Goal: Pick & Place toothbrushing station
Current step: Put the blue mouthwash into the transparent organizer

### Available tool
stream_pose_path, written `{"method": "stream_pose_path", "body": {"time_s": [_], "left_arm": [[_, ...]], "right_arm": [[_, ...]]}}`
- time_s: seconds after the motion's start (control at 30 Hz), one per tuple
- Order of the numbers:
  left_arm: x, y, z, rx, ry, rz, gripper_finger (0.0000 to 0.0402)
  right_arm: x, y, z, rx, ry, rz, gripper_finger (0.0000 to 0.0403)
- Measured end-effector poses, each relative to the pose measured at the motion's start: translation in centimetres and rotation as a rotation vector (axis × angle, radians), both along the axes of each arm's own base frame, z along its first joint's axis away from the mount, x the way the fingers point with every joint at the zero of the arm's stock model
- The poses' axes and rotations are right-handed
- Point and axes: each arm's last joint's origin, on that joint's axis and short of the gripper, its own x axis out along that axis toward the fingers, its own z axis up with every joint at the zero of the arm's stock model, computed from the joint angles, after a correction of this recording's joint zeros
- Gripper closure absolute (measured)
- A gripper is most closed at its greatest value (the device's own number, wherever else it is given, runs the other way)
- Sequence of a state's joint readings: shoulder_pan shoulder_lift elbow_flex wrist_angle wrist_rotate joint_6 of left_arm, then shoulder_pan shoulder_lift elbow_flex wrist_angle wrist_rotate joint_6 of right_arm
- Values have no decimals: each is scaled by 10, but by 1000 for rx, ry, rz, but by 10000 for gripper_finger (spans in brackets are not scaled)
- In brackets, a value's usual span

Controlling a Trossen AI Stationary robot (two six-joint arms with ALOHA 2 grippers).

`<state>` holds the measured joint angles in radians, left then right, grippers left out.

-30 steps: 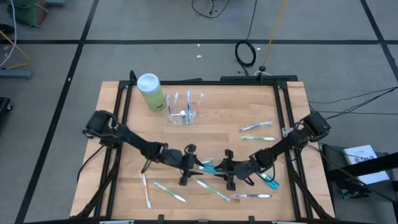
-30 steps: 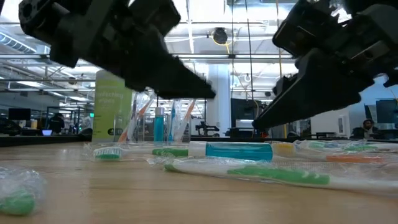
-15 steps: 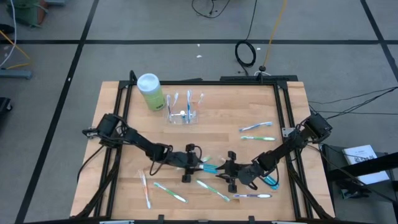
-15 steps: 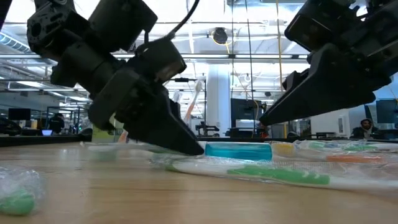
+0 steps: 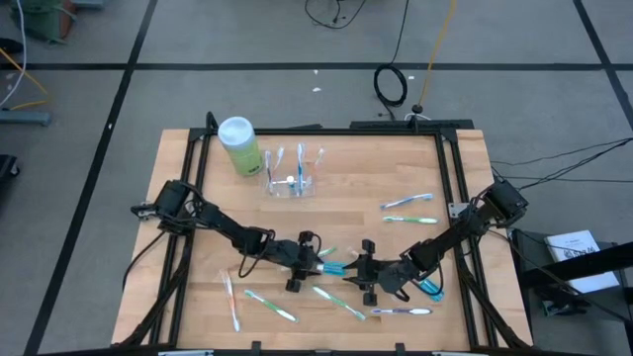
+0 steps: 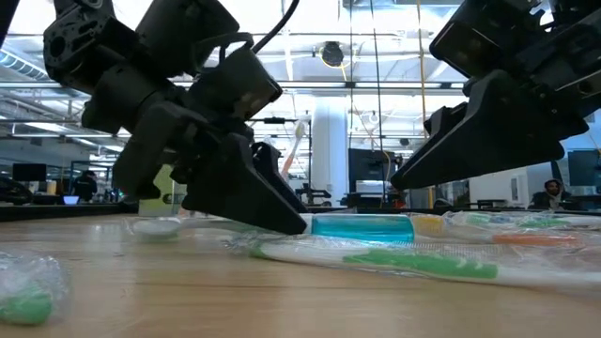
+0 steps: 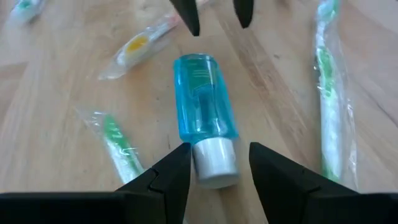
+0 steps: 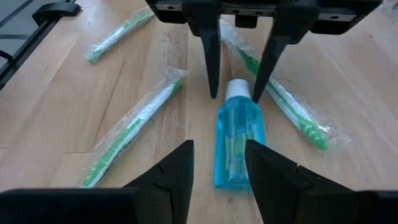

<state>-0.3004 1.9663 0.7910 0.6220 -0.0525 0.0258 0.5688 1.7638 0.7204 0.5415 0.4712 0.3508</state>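
My left gripper (image 7: pixel 212 165) straddles the white cap of the blue tube (image 7: pixel 203 112), which lies flat mid-table, jaws spread and not yet closed. My right gripper (image 8: pixel 219 163) waits open at the tube's tail. I judge the tube light, smooth and squashy; the stiff cap is the firmer hold.

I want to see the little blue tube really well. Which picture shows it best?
The left wrist view: the blue tube fills the middle, white cap between the open left jaws. The right wrist view shows its other end before the right jaws. The low view shows it side-on; the high view, a speck.
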Motion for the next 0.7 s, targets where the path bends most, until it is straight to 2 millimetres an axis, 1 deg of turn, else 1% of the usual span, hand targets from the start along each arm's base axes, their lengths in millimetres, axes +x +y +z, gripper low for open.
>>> {"method": "stream_pose_path", "body": {"time_s": [0.2,0.33,0.4,0.6,0.7], "left_arm": [[1,8,-2,0,18,56,232],[1,10,-3,3,34,62,233],[1,10,-3,9,40,60,244],[1,10,-3,9,36,29,306],[1,10,-2,5,27,29,314]], "right_arm": [[0,0,0,0,0,0,268],[0,0,0,1,0,0,268],[0,0,0,1,1,1,268],[0,0,0,2,1,2,268],[0,0,0,2,1,2,268]]}}
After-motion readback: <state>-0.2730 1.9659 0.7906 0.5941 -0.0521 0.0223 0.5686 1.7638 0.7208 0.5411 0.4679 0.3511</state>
